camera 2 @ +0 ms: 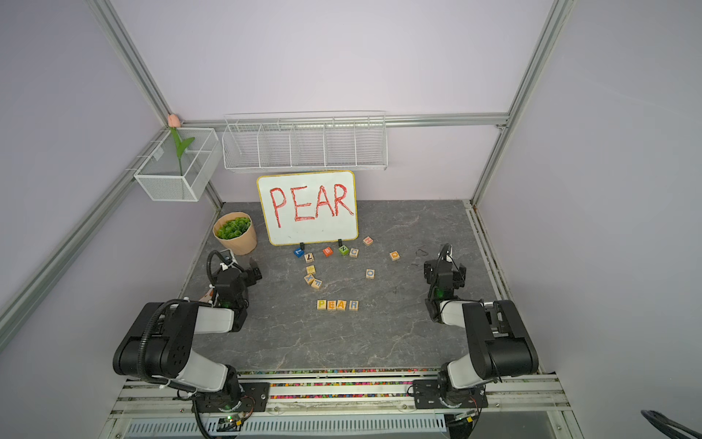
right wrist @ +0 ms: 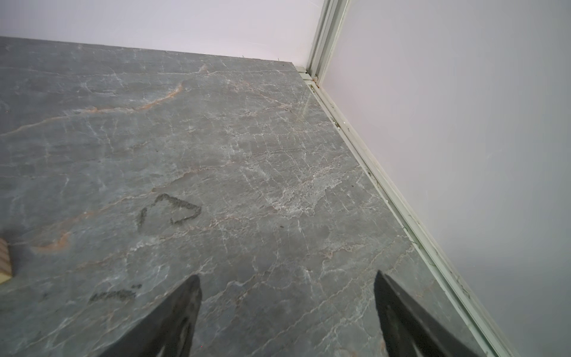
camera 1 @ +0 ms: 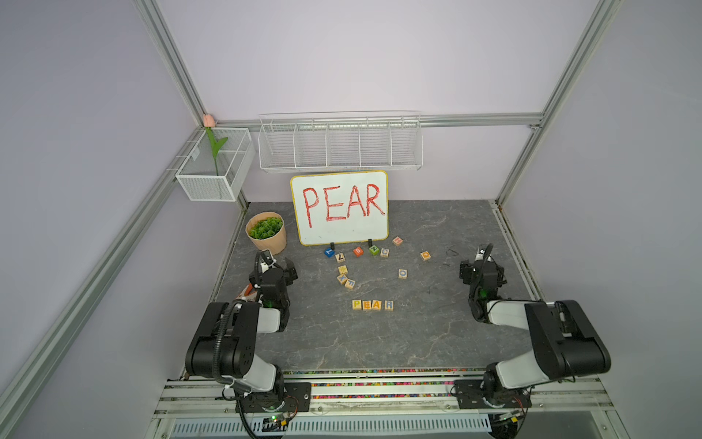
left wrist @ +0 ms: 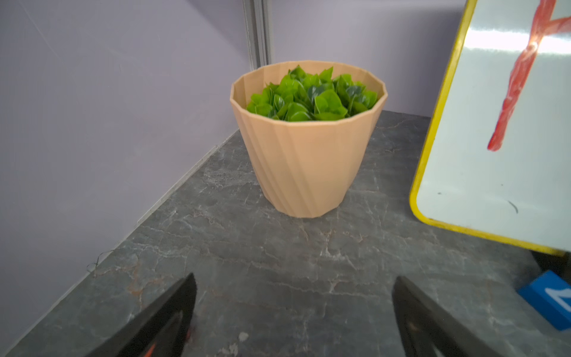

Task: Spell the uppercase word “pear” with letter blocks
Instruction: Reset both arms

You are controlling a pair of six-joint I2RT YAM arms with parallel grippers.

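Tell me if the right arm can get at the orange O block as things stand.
Probably yes. The right gripper is open and empty, and only bare table lies between it and the orange O block, which sits on its own.

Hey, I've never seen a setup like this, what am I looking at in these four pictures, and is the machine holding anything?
It is a robot with two arms at a grey stone-look table. Two pictures look down from overhead, nearly alike; the other two come from a camera on each arm's wrist. Each arm ends in a pincer: the left pincer faces a potted plant, the right pincer faces a corner of the table. Both are open and hold nothing. A whiteboard reads PEAR, and four letter blocks lie in a row spelling PEAR. Spare blocks lie scattered between that row and the whiteboard.
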